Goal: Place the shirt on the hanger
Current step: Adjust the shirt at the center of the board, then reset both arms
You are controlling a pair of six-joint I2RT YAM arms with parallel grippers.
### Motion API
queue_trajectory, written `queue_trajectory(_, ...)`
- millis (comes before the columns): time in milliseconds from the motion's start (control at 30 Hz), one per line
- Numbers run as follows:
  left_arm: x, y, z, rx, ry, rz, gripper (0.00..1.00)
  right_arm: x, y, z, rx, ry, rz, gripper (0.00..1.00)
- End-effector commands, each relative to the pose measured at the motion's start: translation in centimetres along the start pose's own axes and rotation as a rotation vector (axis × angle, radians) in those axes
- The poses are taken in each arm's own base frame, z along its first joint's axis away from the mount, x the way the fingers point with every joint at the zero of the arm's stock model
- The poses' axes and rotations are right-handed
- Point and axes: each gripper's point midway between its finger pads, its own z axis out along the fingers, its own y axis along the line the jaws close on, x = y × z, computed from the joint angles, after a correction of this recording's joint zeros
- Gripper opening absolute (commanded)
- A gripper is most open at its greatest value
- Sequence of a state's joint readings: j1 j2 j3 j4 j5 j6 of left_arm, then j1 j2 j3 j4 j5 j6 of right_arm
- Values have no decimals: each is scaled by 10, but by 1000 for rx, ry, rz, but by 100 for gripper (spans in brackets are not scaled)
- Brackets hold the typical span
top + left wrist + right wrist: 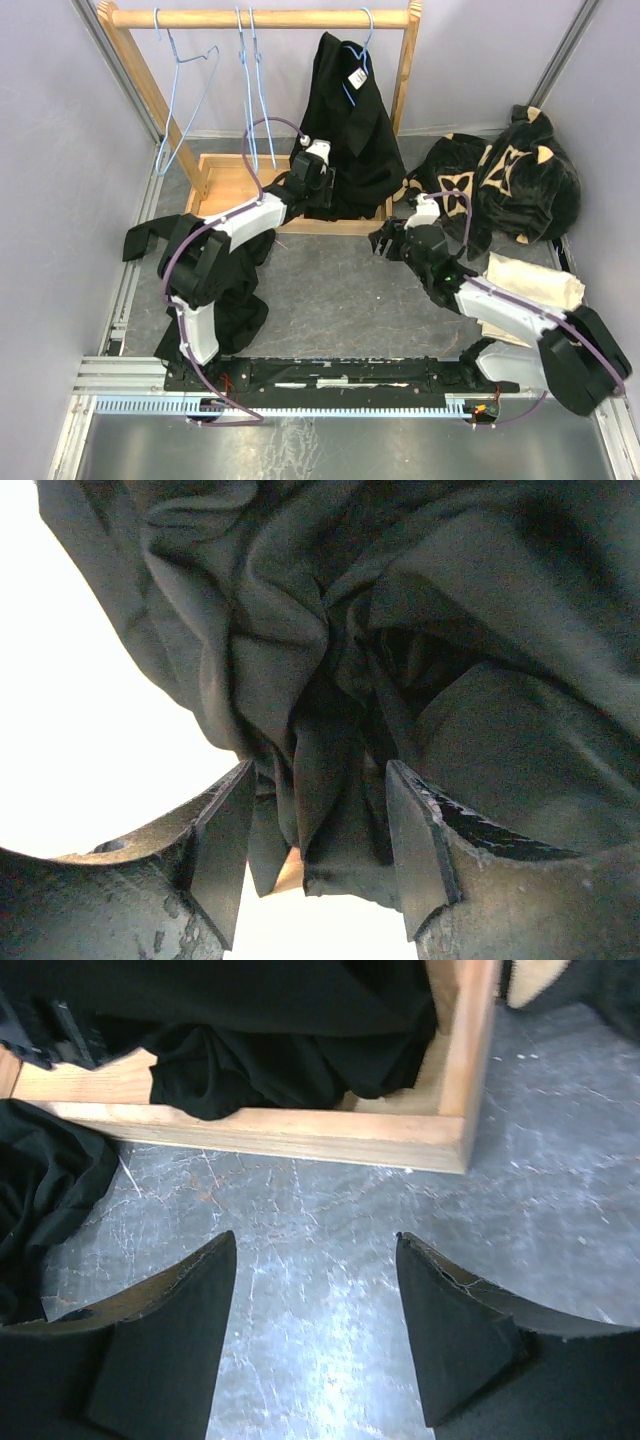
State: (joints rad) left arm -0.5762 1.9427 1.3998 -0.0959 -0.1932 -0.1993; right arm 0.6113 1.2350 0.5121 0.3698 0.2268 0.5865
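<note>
black shirt [345, 130] hanging off the hanger [370, 35] by the table's [330, 290] far edge, left claw [320, 830] spread around its folds, right claw [318, 1260] spread wide, nothing in it

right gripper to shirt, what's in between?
Right wrist view: bare grey table ahead of the open right gripper, then the wooden rack's base rail; the shirt pools just behind it.

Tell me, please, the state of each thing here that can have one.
Shirt: hanging on a light-blue hanger, lower end bunched on the rack base.
Left claw: open, shirt folds between its fingers.
Right claw: open, empty, above the table.
Three spare hangers: hanging bare on the rod.
Flower-patterned plush garment: crumpled on the table.
</note>
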Motion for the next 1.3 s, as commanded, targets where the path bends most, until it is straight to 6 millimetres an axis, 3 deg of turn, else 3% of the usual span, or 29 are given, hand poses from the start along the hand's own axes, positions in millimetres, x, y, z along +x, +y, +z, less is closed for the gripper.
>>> queue_trajectory(0, -62, -3, -46, -5, -196, -83, 65, 7, -27, -34, 121, 52, 16, 74)
queue_trajectory(133, -50, -12, -64, 30, -180, -87, 68, 4, -35, -60, 170, 85, 46, 77)
queue_trajectory(267, -26, -24, -87, -12, -165, -77, 69, 5, -57, -94, 315, 147, 83, 85)
queue_trajectory(367, -3, -32, -106, -16, -164, -98, 70, -10, -52, -117, 278, 138, 51, 97)
queue_trajectory(433, 10, -35, -115, 2, -163, -117, 70, -17, -47, -129, 232, 119, 35, 99)
queue_trajectory(633, 51, -36, -120, 43, -106, -143, 70, -33, -36, -153, 134, 84, -27, 99)
queue_trajectory(867, 92, -46, -142, 66, -62, -151, 70, -52, -52, -172, 259, 85, -59, 99)
queue_trajectory(1133, 102, -39, -215, -4, -81, -162, 70, -77, -35, -188, 200, 109, -153, 99)
queue_trajectory(1267, 97, -19, -252, -11, -118, -185, 71, -103, -32, -206, 193, 50, -183, 99)
